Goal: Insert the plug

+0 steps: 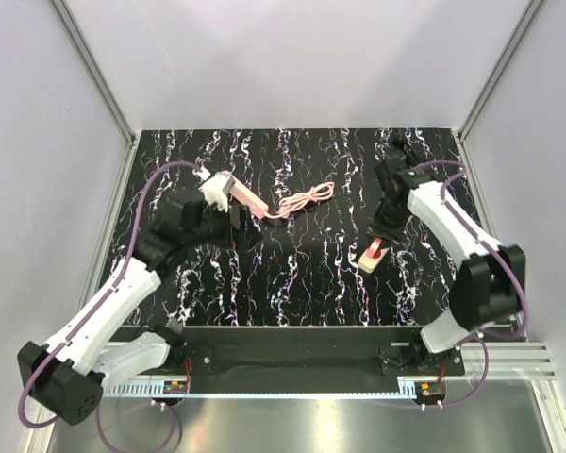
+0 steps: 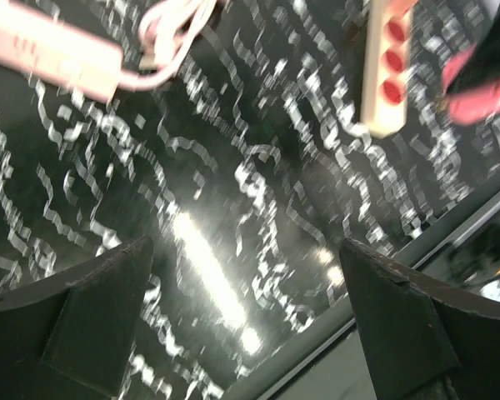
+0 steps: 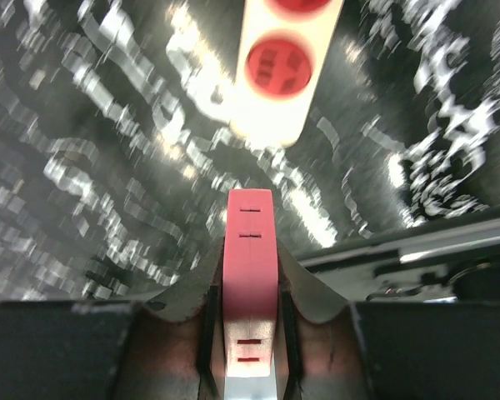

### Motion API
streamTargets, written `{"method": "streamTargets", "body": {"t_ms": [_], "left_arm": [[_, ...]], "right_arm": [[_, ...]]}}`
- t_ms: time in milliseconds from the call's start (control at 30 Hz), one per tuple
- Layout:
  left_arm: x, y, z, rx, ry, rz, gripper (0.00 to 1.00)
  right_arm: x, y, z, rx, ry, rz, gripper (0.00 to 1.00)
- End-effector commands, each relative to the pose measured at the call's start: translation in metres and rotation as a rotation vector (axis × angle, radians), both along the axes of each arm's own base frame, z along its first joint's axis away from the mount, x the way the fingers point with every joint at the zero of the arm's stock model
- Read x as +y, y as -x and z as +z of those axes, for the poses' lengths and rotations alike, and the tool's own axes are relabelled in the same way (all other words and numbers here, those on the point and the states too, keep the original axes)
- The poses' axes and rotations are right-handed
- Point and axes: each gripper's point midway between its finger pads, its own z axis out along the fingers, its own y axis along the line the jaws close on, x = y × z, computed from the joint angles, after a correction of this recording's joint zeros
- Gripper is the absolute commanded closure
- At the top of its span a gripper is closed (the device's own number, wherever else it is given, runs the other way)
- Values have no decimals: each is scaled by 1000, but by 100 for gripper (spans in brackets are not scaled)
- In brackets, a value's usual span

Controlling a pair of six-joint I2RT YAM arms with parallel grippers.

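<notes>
The red plug (image 3: 250,250) is clamped between the fingers of my right gripper (image 3: 250,287), which is shut on it. Just ahead of the plug's tip lies a cream power strip (image 3: 279,75) with round red sockets; the plug is short of the nearest socket and does not touch it. From above, the right gripper (image 1: 383,234) holds the plug (image 1: 372,250) over the strip (image 1: 368,264) at right of centre. My left gripper (image 1: 228,222) stands open and empty; its wrist view shows the two fingers wide apart (image 2: 243,250) over bare mat, with the strip (image 2: 387,75) and the plug (image 2: 483,87) far off.
A long pink block (image 1: 247,197) with a coiled pink cable (image 1: 304,200) lies beside the left gripper, also seen as the pink block (image 2: 50,54) in the left wrist view. Black marbled mat (image 1: 292,283); white walls surround it.
</notes>
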Motion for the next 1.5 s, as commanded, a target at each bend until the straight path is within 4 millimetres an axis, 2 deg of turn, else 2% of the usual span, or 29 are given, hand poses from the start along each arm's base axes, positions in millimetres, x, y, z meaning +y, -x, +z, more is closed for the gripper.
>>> {"method": "streamTargets", "body": {"t_ms": [0,133,233,533,700,1000,1333,1467], "left_arm": [[13,8,3,-59,-42,12,1],[11,14,8,-96,-50,4,1],[6,19,9,-97,-46,-21,1],[5,21,9,-106,-57,-31,1],[7,20,10,-114,-63,-18,1],[8,18,9,-111,-70,-12,1],[7,18,7,-104,-72,-15,1],[7,18,7,-106,-71,-15,1]], "right_arm": [[-21,-19,-9,0,144,-5,100],[-23,-34,-27,13,176,-59,100],[-17,-37,-40,44,164,-84,100],[-17,-51,-52,40,180,-104,100],[-24,-56,-55,20,184,-107,100],[-23,-50,-63,47,130,-110,100],[-19,-41,-59,58,84,-99,100],[-24,-37,-58,67,94,-101,100]]}}
